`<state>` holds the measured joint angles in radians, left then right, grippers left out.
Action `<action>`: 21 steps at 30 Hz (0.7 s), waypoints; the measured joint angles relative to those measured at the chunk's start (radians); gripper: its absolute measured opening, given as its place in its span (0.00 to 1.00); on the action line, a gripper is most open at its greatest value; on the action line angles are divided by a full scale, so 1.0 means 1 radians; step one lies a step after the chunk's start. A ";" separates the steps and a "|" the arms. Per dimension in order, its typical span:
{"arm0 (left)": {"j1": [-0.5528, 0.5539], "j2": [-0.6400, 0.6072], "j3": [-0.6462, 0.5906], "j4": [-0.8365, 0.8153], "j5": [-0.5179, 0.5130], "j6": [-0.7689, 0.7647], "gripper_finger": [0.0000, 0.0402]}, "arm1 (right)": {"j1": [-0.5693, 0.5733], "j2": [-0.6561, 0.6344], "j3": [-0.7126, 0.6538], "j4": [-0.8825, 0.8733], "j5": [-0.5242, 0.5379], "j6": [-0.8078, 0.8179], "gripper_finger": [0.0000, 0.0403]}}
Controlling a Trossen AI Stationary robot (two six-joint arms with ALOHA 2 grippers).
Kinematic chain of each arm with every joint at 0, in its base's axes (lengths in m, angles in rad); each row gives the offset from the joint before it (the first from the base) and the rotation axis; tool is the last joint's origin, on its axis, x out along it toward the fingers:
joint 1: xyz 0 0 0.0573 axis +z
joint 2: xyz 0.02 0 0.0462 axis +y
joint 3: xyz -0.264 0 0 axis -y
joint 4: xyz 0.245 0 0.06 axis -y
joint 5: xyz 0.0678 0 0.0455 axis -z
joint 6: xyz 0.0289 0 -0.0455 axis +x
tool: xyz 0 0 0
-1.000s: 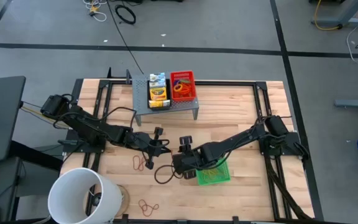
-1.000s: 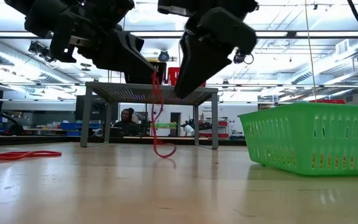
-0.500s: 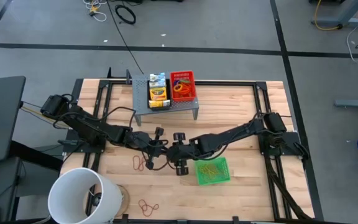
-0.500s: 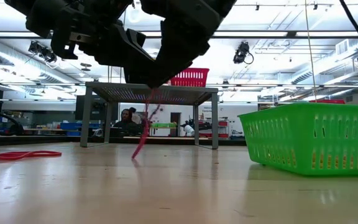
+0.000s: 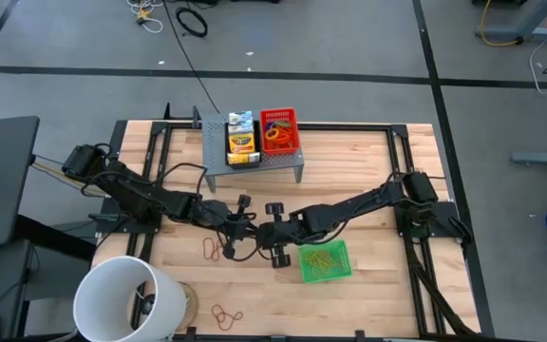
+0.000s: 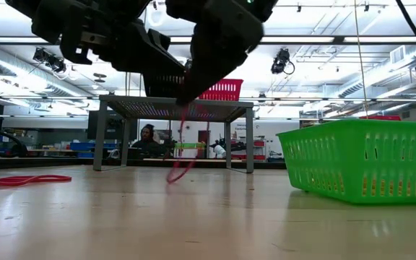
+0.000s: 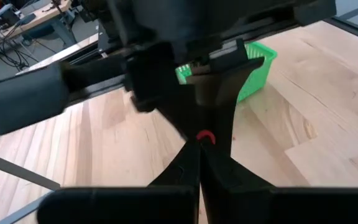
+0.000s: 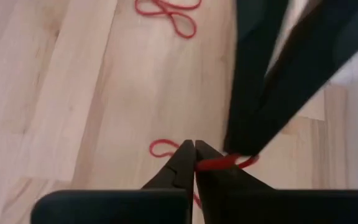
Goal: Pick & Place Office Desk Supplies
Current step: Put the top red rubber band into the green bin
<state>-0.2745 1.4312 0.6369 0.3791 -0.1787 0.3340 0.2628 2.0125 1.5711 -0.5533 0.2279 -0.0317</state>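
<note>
Work surface: a light wooden table [image 5: 368, 180] of butcher-block planks, bordered by a black metal frame.

Landmark: the grey perforated riser [image 5: 218, 152], standing on the table at its far edge, about the middle.

Directly on the table, relative to the riser:
- A green mesh tray [image 5: 325, 261] lies on the near side of the riser, off toward the right arm's side.
- A cluster of rubber bands [image 5: 211, 250] lies flat on the near side, toward the left arm's side.
- A second cluster of rubber bands [image 5: 225, 314] lies farther still from the riser, at the near edge.
- A white bucket [image 5: 127, 302] stands upright at the near left corner.
</note>
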 joint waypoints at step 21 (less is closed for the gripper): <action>0.002 0.004 0.000 -0.216 -0.031 -0.245 0.31 | 0.091 -0.089 -0.001 -0.170 0.221 0.053 0.00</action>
<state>-0.2729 1.4351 0.6373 0.1630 -0.2098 0.0889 0.3542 1.9235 1.5703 -0.7237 0.4491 0.0211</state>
